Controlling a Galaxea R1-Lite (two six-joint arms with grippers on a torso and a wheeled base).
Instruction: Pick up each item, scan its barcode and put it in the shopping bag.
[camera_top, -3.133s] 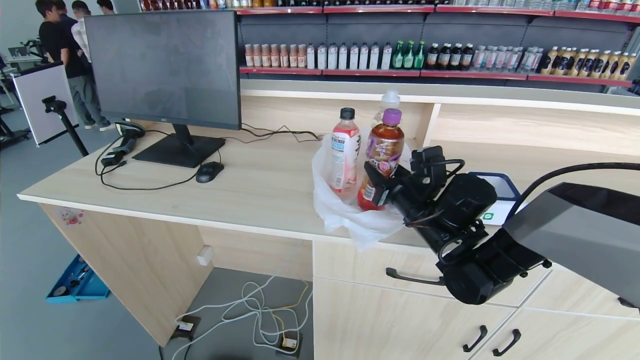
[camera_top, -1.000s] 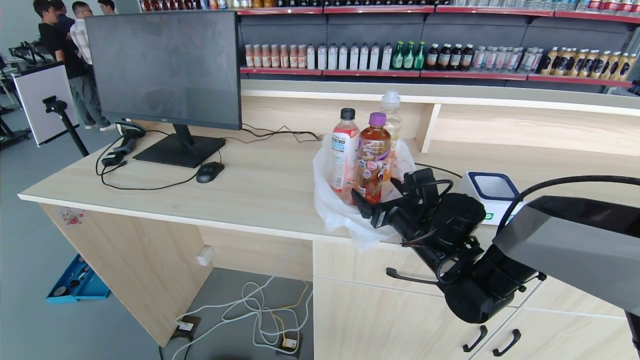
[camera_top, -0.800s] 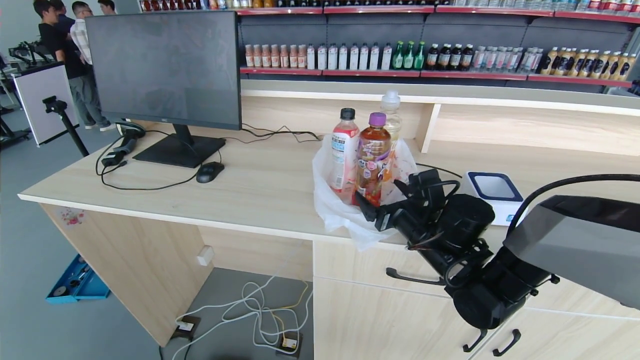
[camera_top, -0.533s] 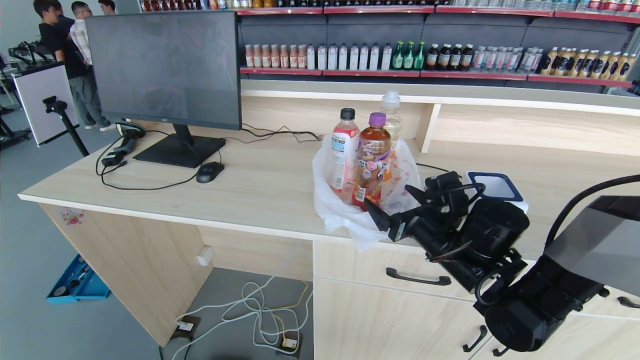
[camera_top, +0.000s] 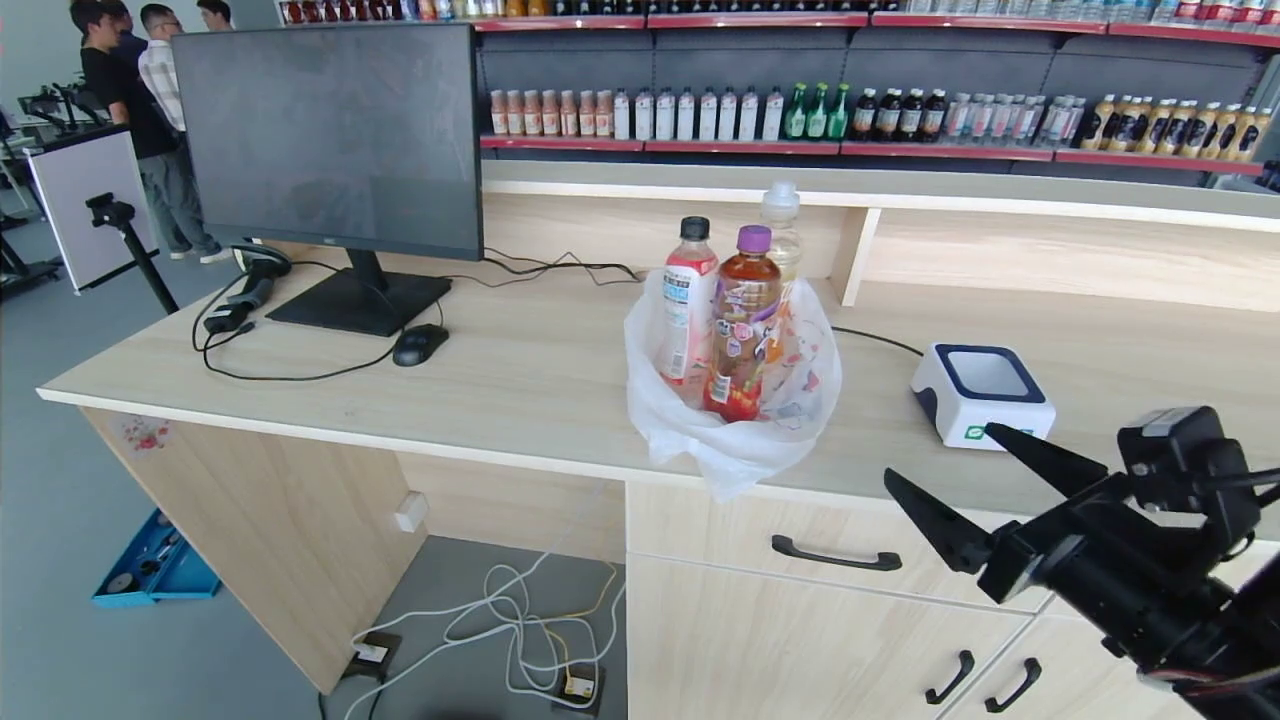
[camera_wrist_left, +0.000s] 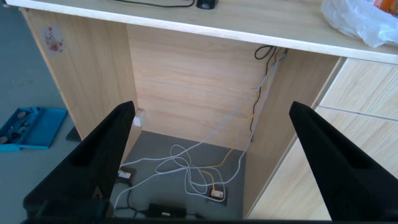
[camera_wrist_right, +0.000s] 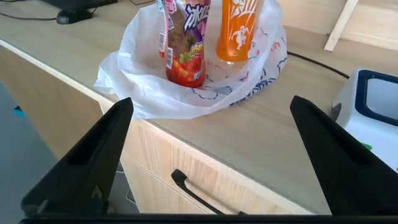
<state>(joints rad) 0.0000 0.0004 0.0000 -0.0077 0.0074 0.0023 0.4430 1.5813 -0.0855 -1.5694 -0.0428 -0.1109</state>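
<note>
A white shopping bag (camera_top: 722, 442) stands on the wooden counter (camera_top: 520, 370) with three bottles upright in it. They are a pink-labelled bottle (camera_top: 688, 315), a brown tea bottle with a purple cap (camera_top: 745, 325) and a pale bottle with a white cap (camera_top: 782, 232). My right gripper (camera_top: 940, 455) hangs open and empty off the counter's front edge, right of the bag. In the right wrist view the right gripper (camera_wrist_right: 211, 102) faces the bag (camera_wrist_right: 149, 81), the tea bottle (camera_wrist_right: 186, 43) and an orange-labelled bottle (camera_wrist_right: 239, 31). My left gripper (camera_wrist_left: 211, 109) is open in front of the counter.
A white barcode scanner box (camera_top: 980, 395) sits right of the bag, also seen as the scanner (camera_wrist_right: 373, 99). A monitor (camera_top: 330, 140), mouse (camera_top: 418, 343) and handheld scanner (camera_top: 250, 285) with cables occupy the counter's left. Drawer handles (camera_top: 830, 555) are below; cables lie on the floor (camera_wrist_left: 193, 180).
My right gripper lowered the purple-capped tea bottle into the bag, let it go, then drew back to the right and towards the front, open.
</note>
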